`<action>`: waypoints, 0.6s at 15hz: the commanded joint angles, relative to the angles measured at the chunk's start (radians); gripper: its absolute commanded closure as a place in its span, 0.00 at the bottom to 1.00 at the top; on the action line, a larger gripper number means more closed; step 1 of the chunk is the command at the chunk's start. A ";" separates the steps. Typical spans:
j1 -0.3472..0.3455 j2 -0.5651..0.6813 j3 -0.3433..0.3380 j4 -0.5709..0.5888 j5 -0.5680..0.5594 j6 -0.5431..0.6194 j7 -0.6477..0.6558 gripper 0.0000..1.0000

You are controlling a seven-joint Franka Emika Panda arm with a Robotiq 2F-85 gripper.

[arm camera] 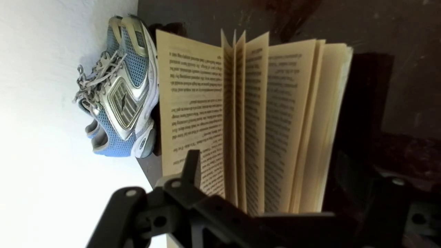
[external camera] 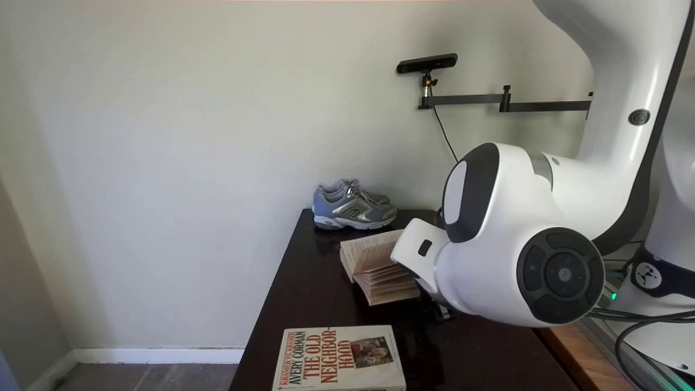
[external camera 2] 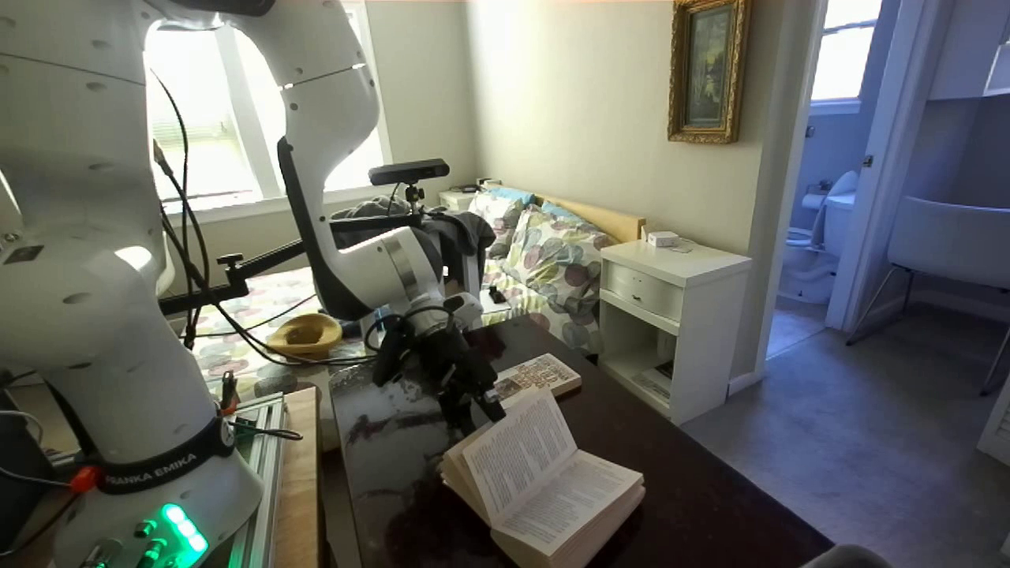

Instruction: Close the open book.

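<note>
The open book (arm camera: 251, 120), a thick paperback with cream-tan pages, lies on the dark brown surface (external camera: 309, 290) just below the pincer (arm camera: 268, 160) and reaches out ahead of it. In the wrist view the pincer is spread wide and has hold of nothing: one of its fingers (arm camera: 191, 168) overlaps the lower part of the left-hand page, and its mate stands just past the outer edge of the right-hand leaves, so the fanned leaves fall between the two. Whether either fingertip touches paper I cannot tell.

In an exterior view the raised leaves (external camera 2: 521, 450) tilt up on the side nearest the pincer, their top edge close beside the fingertips, while the rest of the book lies flatter and farther from them.

The arm's white wrist (external camera: 488, 282) hides most of the pincer in an exterior view, yet the title of the closed paperback, "The Old Neighborhood" (external camera: 336, 358), is readable there; it lies near the pincer, apart from the open book. The wrist view brings out the mesh and laces of the blue-grey sneakers (arm camera: 120, 100), with the open book between them and the pincer. A white nightstand (external camera 2: 710, 339), circle-patterned bedding (external camera 2: 552, 260) and a gilt-framed painting (external camera 2: 708, 75), all well apart from the pincer, show only in an exterior view.
</note>
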 commanded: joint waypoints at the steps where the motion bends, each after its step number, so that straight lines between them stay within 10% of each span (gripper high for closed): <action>1: 0.000 0.041 0.003 0.018 -0.050 0.007 0.046 0.00; 9: -0.012 0.058 -0.005 0.008 -0.100 -0.003 0.098 0.00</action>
